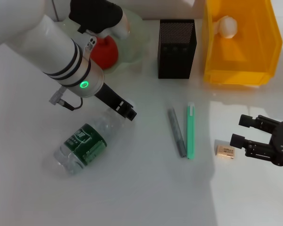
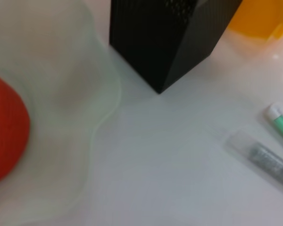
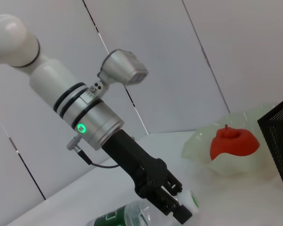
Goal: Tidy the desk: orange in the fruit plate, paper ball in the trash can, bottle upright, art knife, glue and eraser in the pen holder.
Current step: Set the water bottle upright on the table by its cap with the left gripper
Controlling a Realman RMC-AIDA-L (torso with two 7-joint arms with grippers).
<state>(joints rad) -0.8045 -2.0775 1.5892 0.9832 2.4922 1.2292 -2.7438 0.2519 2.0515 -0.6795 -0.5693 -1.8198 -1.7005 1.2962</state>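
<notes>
The bottle (image 1: 82, 148) lies on its side on the white surface (image 1: 141, 197); its dark green label carries white print too small to read. The left gripper (image 1: 128, 113) is closing its fingers on the bottle's white cap (image 3: 190, 201). The right gripper (image 1: 247, 132), fingers spread open, hovers just beside the eraser (image 1: 225, 151), which bears unreadable small print. The orange (image 1: 105, 51) sits in the fruit plate (image 1: 132, 37), the paper ball (image 1: 226, 26) in the trash can (image 1: 240, 70). 2 slim sticks, one grey (image 1: 177, 132), one green (image 1: 190, 131), lie near the pen holder (image 1: 177, 49). Pale wall panels (image 3: 155, 56) stand behind.
</notes>
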